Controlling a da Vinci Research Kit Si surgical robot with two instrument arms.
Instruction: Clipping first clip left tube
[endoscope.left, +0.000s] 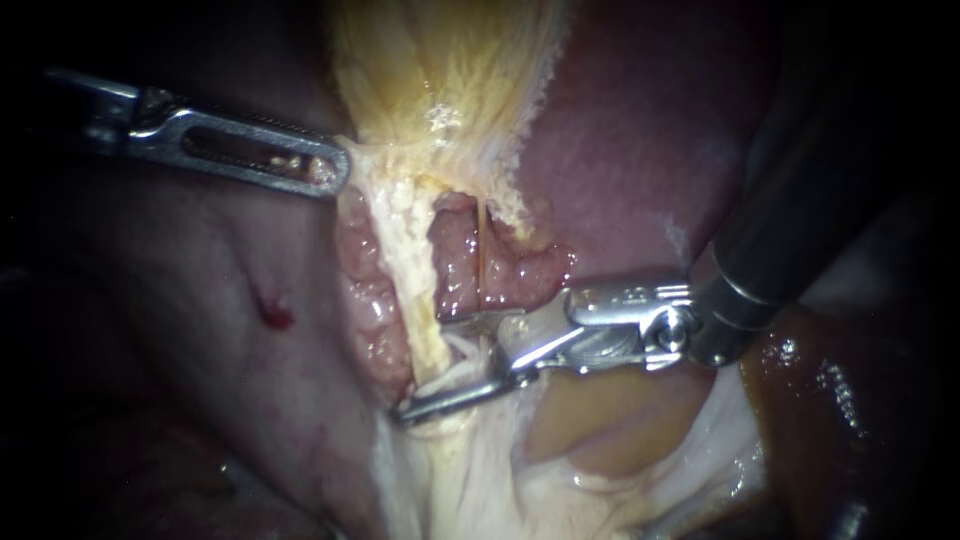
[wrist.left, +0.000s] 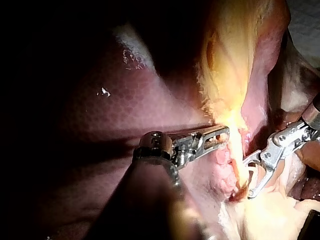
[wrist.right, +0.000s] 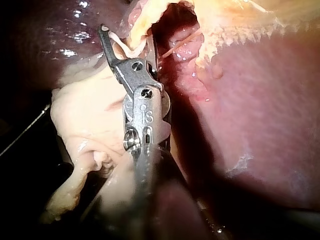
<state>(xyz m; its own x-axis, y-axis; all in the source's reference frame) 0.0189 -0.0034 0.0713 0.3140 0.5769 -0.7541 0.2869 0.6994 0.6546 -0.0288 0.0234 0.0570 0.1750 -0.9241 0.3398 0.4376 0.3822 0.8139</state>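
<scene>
The left tube (endoscope.left: 415, 270) is a pale yellow-white strand running down from the gallbladder (endoscope.left: 450, 60). My right instrument (endoscope.left: 440, 365) comes in from the upper right. Its jaws stand open astride the lower part of this tube, one on each side, with a gap showing. The right wrist view shows the same jaws of the right instrument (wrist.right: 127, 42) with pale tube tissue (wrist.right: 131, 50) between them. My left instrument (endoscope.left: 300, 165) comes in from the left with jaws shut on the gallbladder's lower edge, holding it taut. The left wrist view shows the left instrument (wrist.left: 217, 136) and the right instrument (wrist.left: 252, 172).
A thin reddish right tube (endoscope.left: 481, 255) runs beside the left one over pink lumpy tissue (endoscope.left: 455, 270). Dark red liver (endoscope.left: 640, 150) lies behind. Pale fatty tissue (endoscope.left: 470, 480) spreads below the jaws. A small red spot (endoscope.left: 275, 315) marks the tissue at the left.
</scene>
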